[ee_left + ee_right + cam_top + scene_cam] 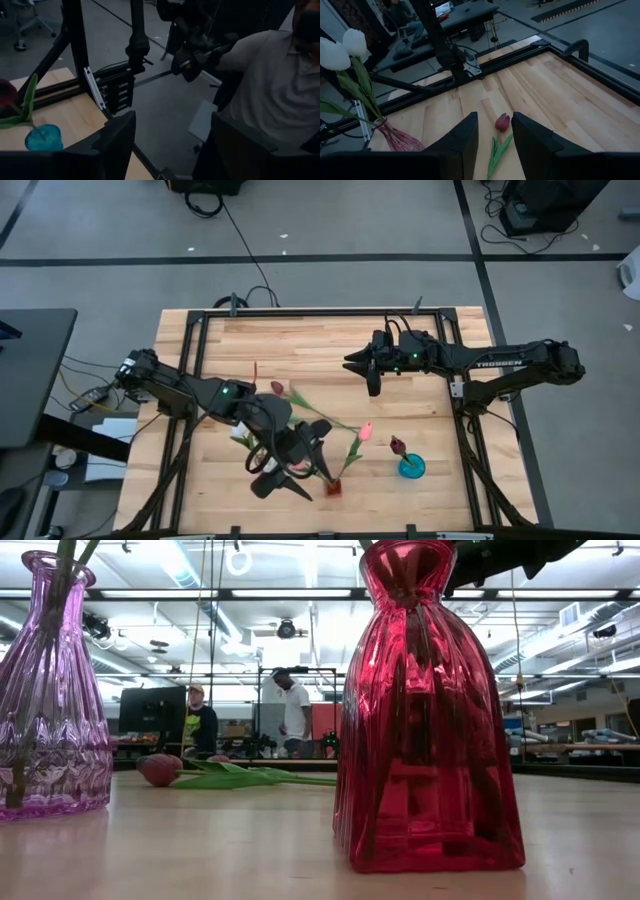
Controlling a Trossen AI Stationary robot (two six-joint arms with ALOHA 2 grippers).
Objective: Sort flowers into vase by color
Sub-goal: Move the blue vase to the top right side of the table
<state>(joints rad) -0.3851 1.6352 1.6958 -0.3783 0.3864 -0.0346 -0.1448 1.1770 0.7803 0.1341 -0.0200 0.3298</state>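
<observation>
While several flowers already stand in vases, the sorting looks only partly done. In the high view a red vase (332,489) near the front edge of the surface (430,340) holds long stems, one ending in a pink flower (366,430), and two white flowers (342,47) show above another vase in the right wrist view. A small blue vase (411,467) to its right holds one dark maroon flower (398,445). The low view also shows a purple vase (50,700) with green stems in it, though which heads it holds I cannot tell. One flower still lies loose: a dark red flower (502,122) lies flat on the wood farther back. The right tool (494,145) hovers well above the wood to the right of that dark red flower with its fingers parted and nothing held. The left tool (170,150) sits beside the red vase, spread wide and empty. My judgement is that the loose flower remains to be placed.
</observation>
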